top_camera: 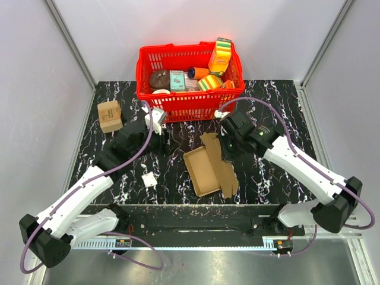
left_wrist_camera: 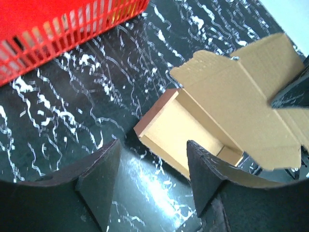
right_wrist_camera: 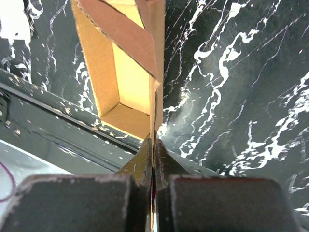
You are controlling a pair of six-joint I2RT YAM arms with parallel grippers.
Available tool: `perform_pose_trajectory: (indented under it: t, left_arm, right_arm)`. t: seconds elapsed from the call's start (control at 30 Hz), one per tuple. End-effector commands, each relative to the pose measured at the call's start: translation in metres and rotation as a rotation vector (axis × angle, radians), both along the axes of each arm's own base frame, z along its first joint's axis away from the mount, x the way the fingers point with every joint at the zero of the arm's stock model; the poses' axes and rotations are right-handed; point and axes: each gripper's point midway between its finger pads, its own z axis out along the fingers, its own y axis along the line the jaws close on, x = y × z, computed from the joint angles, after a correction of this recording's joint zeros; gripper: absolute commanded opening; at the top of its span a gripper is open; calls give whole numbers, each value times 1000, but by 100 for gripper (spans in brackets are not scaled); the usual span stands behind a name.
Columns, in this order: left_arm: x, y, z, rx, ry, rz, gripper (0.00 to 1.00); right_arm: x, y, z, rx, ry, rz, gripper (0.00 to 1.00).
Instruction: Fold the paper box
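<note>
Tabletop [top_camera: 169,172] of black marble pattern with white veins, glossy, catching light in the wrist views. Closed in by pale grey walls [top_camera: 196,24] on three sides, with bare metal posts [top_camera: 70,41] slanting up at the back corners. Along the near edge, a dark rail carrying both arm bases, and a strip of brushed metal in front of it.

Near the middle of the table, slightly right: paper box [top_camera: 205,169], plain brown, lying as a shallow open tray with its lid panel and notched flaps spread out along the right and far sides. Clear gap of dark table between it and the basket.

Right gripper [right_wrist_camera: 153,145] at the far right part of the box, fingers pressed together on a thin edge of cardboard, seen edge-on from the wrist, the open tray just left of it.

Left gripper [left_wrist_camera: 152,150] high over bare table left of the box, fingers spread wide with nothing between them, the tray's nearest corner just beyond the tips.

At the back centre, red basket [top_camera: 190,98] full of colourful packages. Back left, small tan box [top_camera: 110,116]. Left of the paper box, white paper scrap [top_camera: 149,179] flat on the table. Purple cables [top_camera: 142,148] looping along both arms.
</note>
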Motion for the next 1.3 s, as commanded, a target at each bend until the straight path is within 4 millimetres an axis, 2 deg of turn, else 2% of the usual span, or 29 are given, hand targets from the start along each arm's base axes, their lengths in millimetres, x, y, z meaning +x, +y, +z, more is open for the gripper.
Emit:
perform_pose_trajectory:
  t: [0.0,0.03,0.17,0.33,0.47,0.5,0.57,0.77,1.03,1.27]
  left_arm:
    - [-8,26,-21,26,90,135,63]
    - [-7,33,-25,43,102,175,69]
    - [-12,60,-57,120,216,334,85]
    - [-22,83,-95,15,369,604,91]
    - [-39,94,-120,-100,481,753,93]
    - [-46,99,-132,-91,500,775,93]
    - [-52,104,-143,-108,521,810,93]
    - [-61,112,-170,-32,574,859,91]
    - [-72,108,-193,27,616,844,83]
    - [-79,117,-216,35,629,895,80]
  right_arm:
    - [12,-3,13,-94,-81,281,0]
    - [15,-3,18,-107,-92,302,0]
    - [33,-7,15,-211,-106,367,0]
    - [48,4,27,-178,-166,383,0]
    - [51,5,21,-181,-161,389,0]
    - [51,6,19,-182,-160,389,0]
    - [47,8,15,-160,-153,406,0]
    - [42,11,8,-121,-153,433,0]
    - [43,13,2,-129,-140,454,0]
    - [44,13,2,-131,-138,448,0]
